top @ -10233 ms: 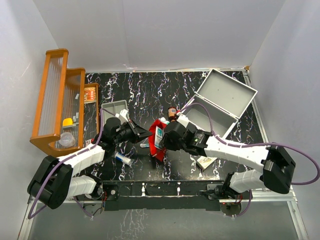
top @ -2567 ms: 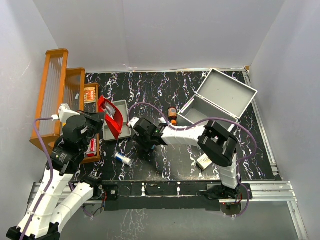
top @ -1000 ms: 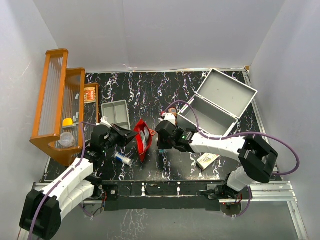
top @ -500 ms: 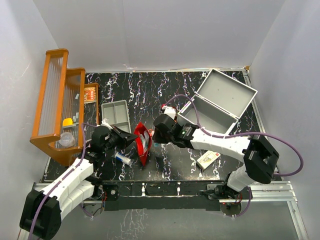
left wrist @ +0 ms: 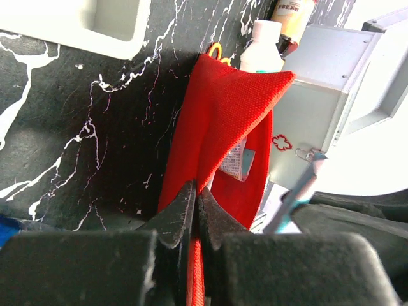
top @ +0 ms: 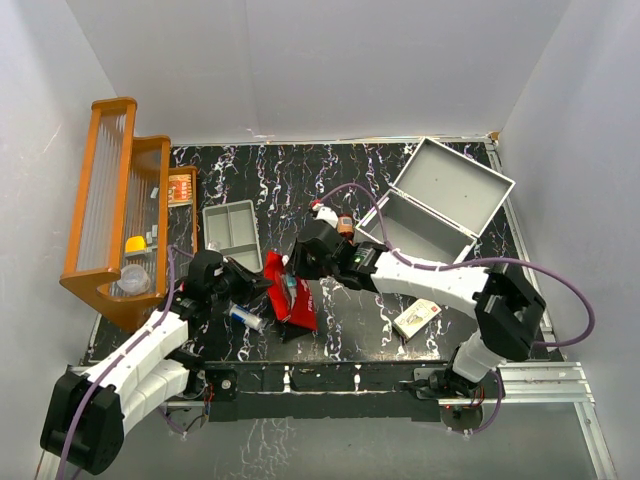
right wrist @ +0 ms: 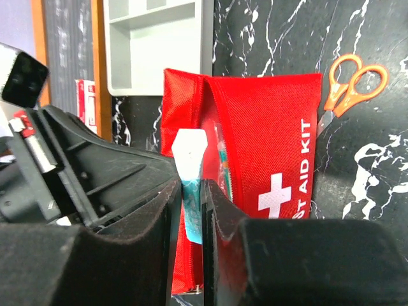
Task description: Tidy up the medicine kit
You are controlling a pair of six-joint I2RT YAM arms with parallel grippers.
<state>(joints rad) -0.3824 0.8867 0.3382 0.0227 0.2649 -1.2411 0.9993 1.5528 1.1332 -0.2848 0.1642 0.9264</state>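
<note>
1. Right gripper is clamped on a thin white-teal tube at the red pouch mouth. The tube may catch the rim and twist in the grip.
2. Left gripper is pinched on the pouch edge. It's a thin fabric hold; a slip would collapse the mouth.
3. A packet inside could block entry.
4. Medicine kit sits open at the rear right of the table, well apart from the pouch. An unzipped pouch might spill on the carry.

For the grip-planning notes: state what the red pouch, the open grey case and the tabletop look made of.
Red pouch: woven fabric, matte; coarse weave shows, and it folds limply.
Grey case: likely painted metal, maybe hard plastic; flat stiff walls, smooth satin grey.
Tabletop: black with white veins, marble-look; stone or laminate, cannot tell.
</note>
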